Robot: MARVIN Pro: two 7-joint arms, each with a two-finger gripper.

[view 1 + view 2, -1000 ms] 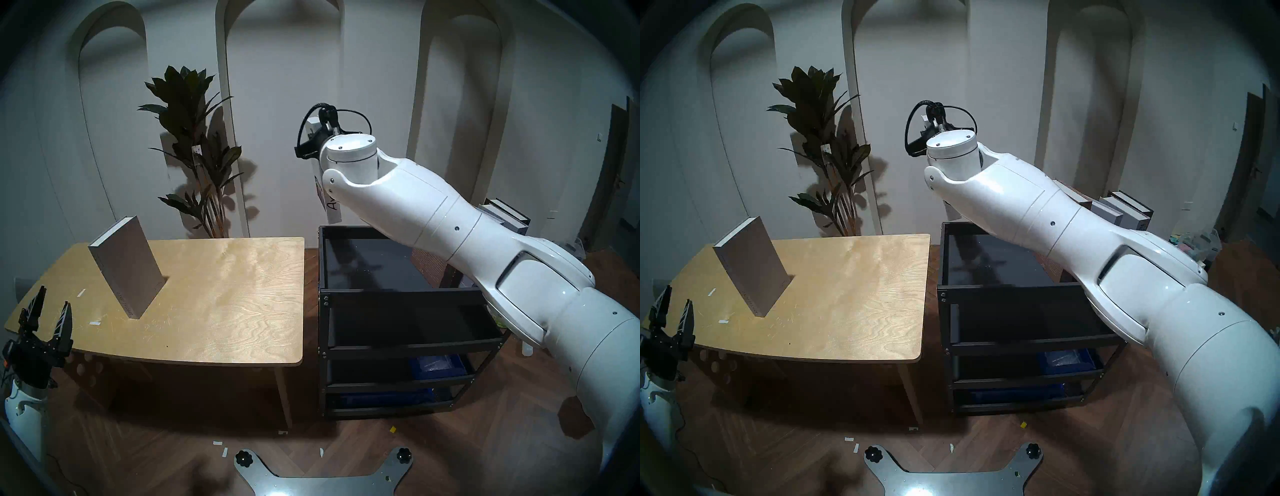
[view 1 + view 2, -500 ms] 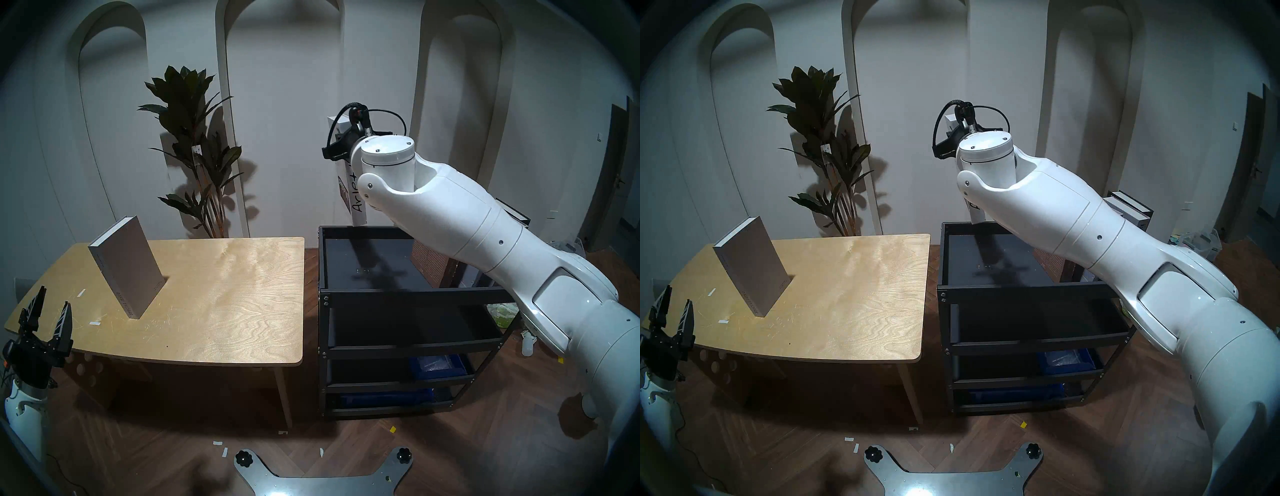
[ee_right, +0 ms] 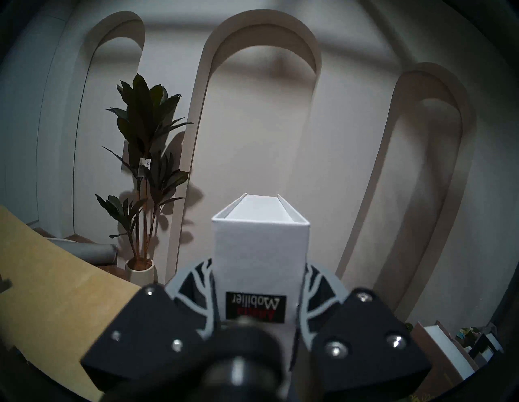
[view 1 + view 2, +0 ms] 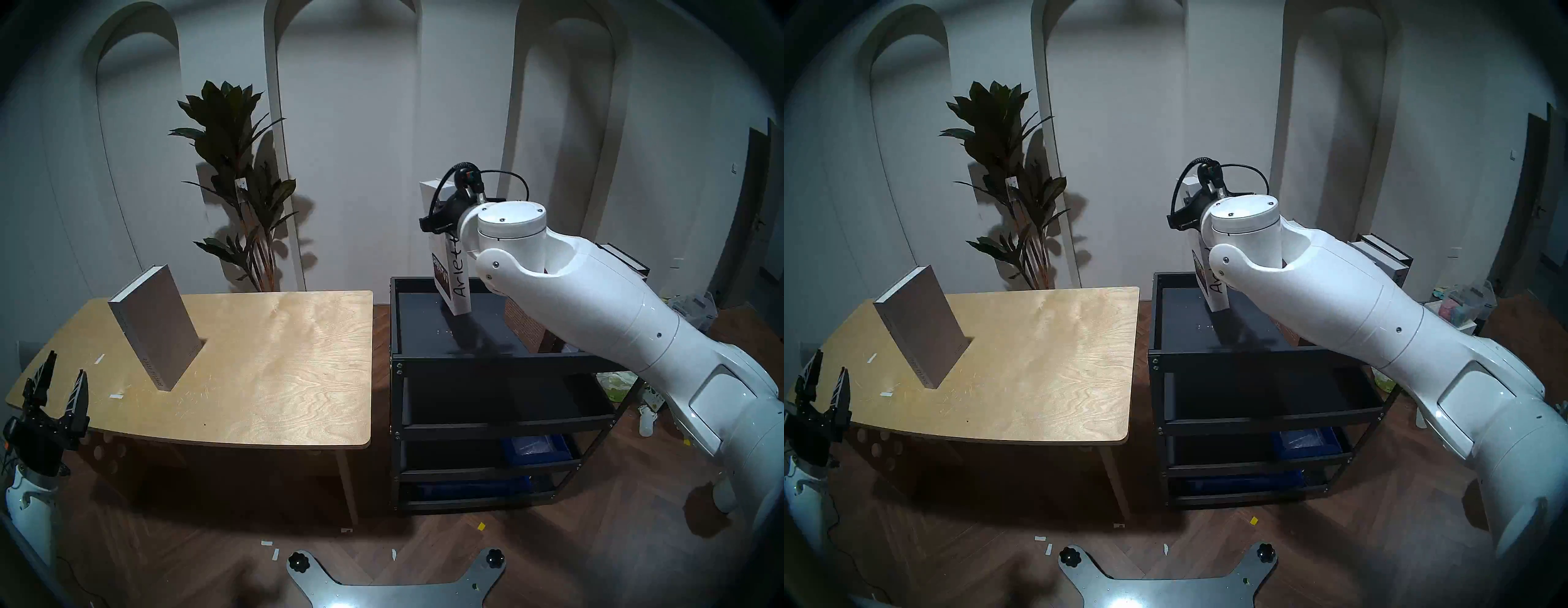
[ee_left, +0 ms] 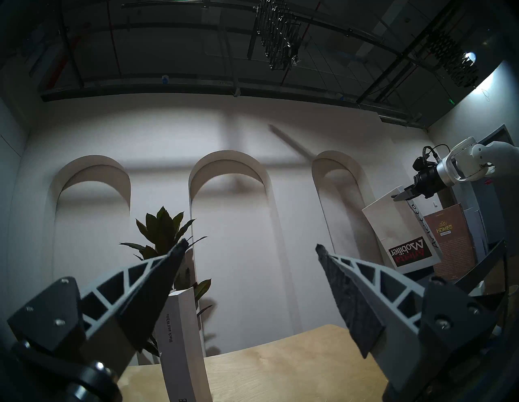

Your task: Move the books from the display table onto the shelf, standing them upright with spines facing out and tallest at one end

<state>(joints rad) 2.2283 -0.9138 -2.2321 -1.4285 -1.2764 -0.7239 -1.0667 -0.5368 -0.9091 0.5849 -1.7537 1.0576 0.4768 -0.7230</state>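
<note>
Surroundings: a potted plant (image 4: 237, 182) stood against the arched wall, well to the left of the right gripper (image 3: 259, 283) and behind the display table (image 4: 271, 382). A brown "HOMES" book (image 5: 449, 241) stood upright on the shelf (image 4: 500, 365), just right of the gripper's load; more books (image 4: 1382, 254) showed beyond the right arm, mostly covered by it.

Right gripper was clamped on the white "Arletta" book (image 4: 452, 271), one finger on each cover, near the top edge. The book hung below the gripper, tilted slightly, its lower end inside the rim of the shelf's top tray at the far side. Whether the bottom edge touched the tray could not be told.

Left gripper (image 4: 59, 388) hung with fingers spread apart, holding nothing, at the near-left corner of the table. The grey "Special Issue" book (image 4: 155, 325) stood on the table ahead and to the right of it, leaning, well apart from the fingers.

Spine lettering on the grey book was too small to read from the head views.
</note>
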